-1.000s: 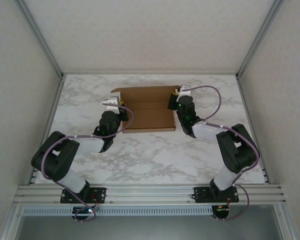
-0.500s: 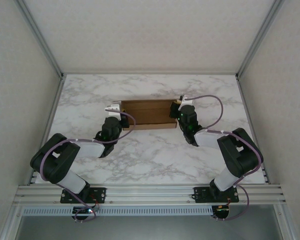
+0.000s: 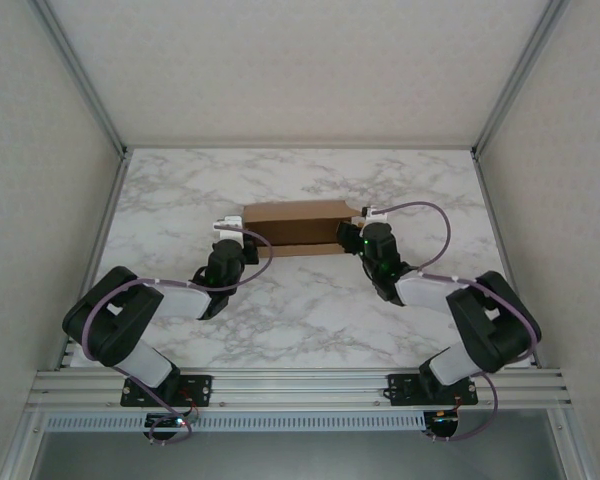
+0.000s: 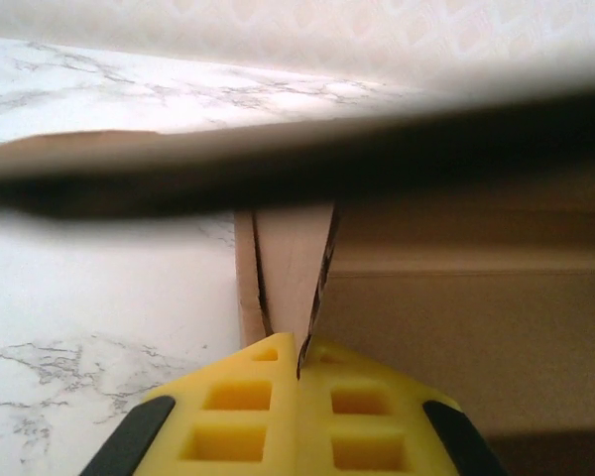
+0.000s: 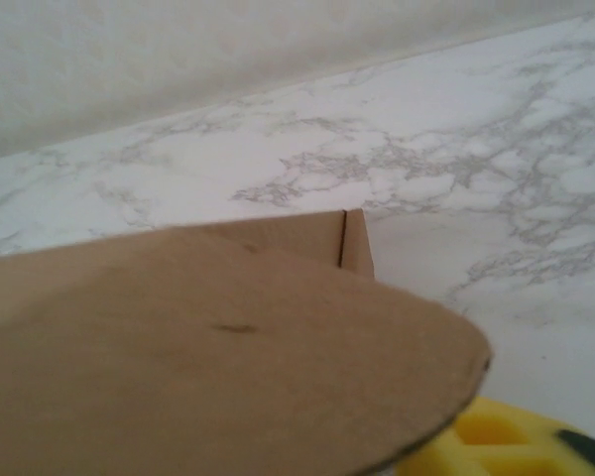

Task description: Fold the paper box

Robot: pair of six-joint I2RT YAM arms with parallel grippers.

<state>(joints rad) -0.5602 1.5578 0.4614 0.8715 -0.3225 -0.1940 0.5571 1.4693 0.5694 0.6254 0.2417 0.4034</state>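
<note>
Mid-frame, the paper box (image 3: 295,215) looks light and bendy, best held by end flaps; my left gripper (image 4: 297,349) pinches one; right gripper (image 3: 352,224) is partly open.

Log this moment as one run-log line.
plain brown cardboard mailer box: partly folded, on marble table | left jaws: shut on box's left-end flap | right jaws: at box's right end, partly open

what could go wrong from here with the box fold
1. The left claw pinches only a thin edge flap of the paper box; a pull could tear or crease it.
2. The rounded flap rests over a finger of the right claw, not visibly gripped; it may spring open.
</note>
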